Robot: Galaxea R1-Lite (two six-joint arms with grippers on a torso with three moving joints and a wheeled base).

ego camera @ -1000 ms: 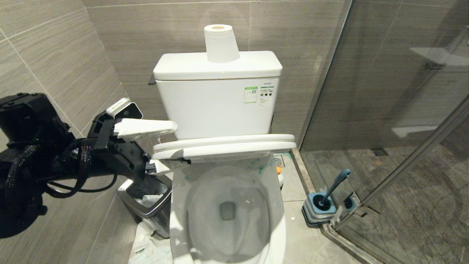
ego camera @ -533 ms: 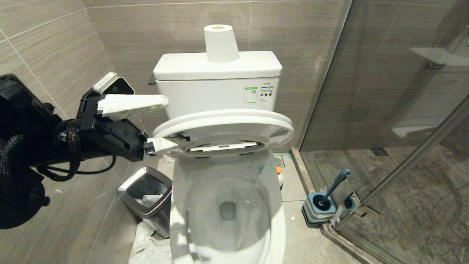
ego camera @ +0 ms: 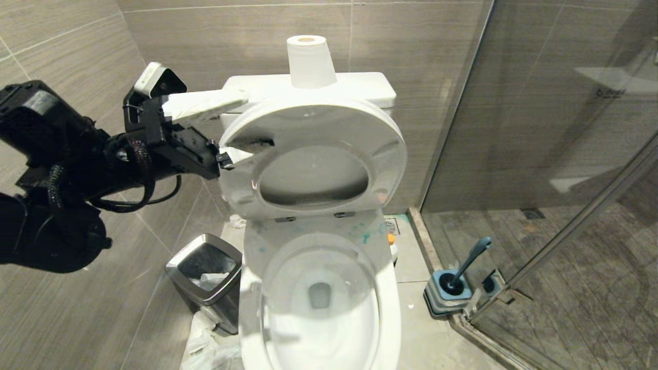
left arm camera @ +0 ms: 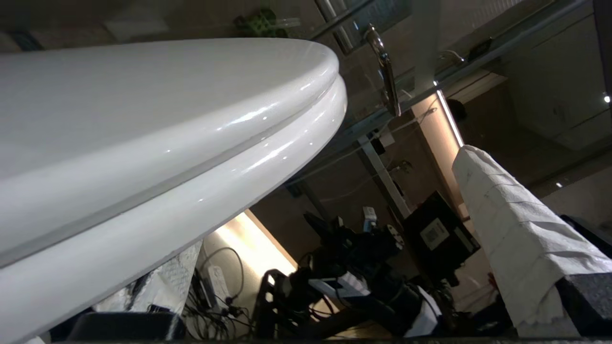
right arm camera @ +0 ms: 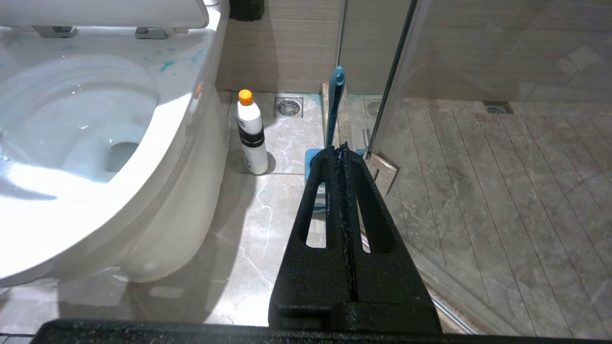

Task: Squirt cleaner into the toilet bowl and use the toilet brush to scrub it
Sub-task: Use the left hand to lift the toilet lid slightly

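Observation:
The white toilet bowl (ego camera: 389, 308) stands uncovered, with turquoise cleaner splashes (ego camera: 366, 237) on its back rim. Seat and lid (ego camera: 313, 154) are tipped partway up, still short of the tank. My left gripper (ego camera: 231, 128) is open at their left edge. Its paper-wrapped fingers (left arm camera: 502, 229) straddle that edge, the lower one under the seat. The cleaner bottle (right arm camera: 252, 131), white with an orange cap, stands on the floor right of the bowl. The toilet brush (ego camera: 470, 262) rests in its blue holder (ego camera: 447, 293). My right gripper (right arm camera: 340, 148) is shut and empty, above the floor, short of the holder.
A steel-rimmed bin (ego camera: 205, 277) stands left of the bowl with crumpled paper (ego camera: 205, 344) on the floor beside it. A toilet roll (ego camera: 310, 61) sits on the tank. The glass shower door (ego camera: 540, 154) closes off the right side, just behind the brush holder.
My left gripper has risen, and the seat and lid have swung with it from nearly level over the bowl to partway up in front of the tank.

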